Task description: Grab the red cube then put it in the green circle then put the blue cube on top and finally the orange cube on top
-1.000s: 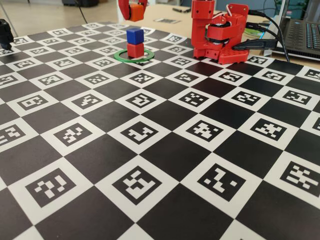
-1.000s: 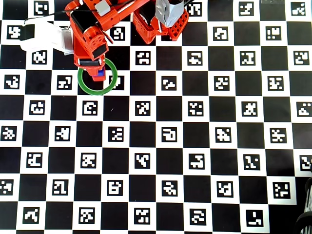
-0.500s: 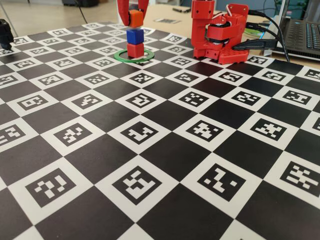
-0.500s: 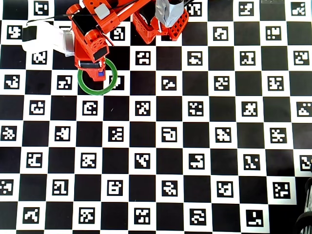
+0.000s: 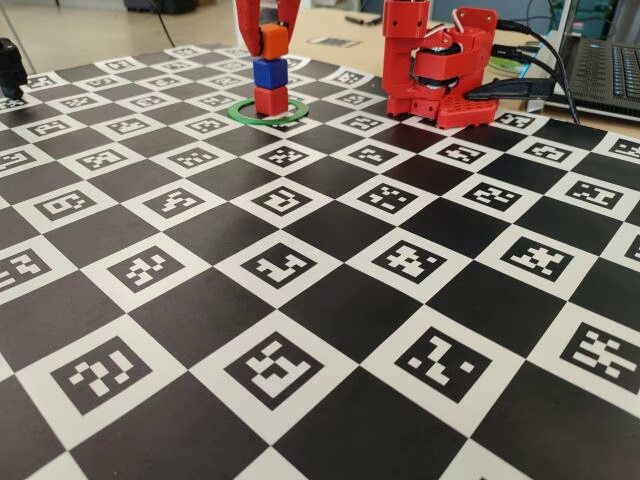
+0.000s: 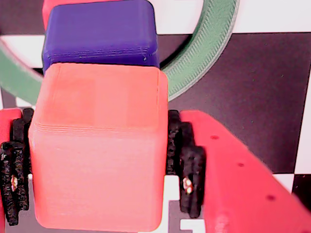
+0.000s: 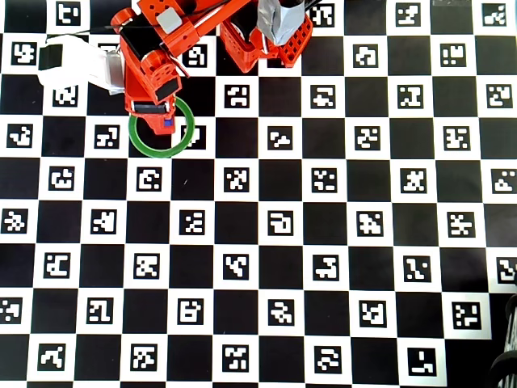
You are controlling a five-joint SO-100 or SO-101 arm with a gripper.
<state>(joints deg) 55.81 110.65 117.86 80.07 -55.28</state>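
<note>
In the fixed view the red cube [image 5: 270, 100] stands inside the green circle [image 5: 240, 113], and the blue cube [image 5: 269, 72] sits squarely on top of it. The orange cube [image 5: 274, 41] is directly over the blue cube, touching it or a hair above; I cannot tell which. My gripper [image 5: 272, 38] comes down from above and is shut on the orange cube. The wrist view shows the orange cube [image 6: 97, 150] clamped between the black pads [image 6: 187, 165], with the blue cube [image 6: 99, 34] and the green circle [image 6: 209, 53] beyond. From overhead the arm hides most of the stack; a bit of the blue cube [image 7: 168, 124] shows.
The red arm base [image 5: 440, 75] stands right of the stack at the back of the checkered marker mat [image 5: 300, 330]. A laptop [image 5: 605, 70] and cables lie at the far right. A black object [image 5: 10, 65] sits at the left edge.
My gripper has carried the orange cube forward and down, from above and behind the stack to right on top of the blue cube. The red and blue cubes have not moved.
</note>
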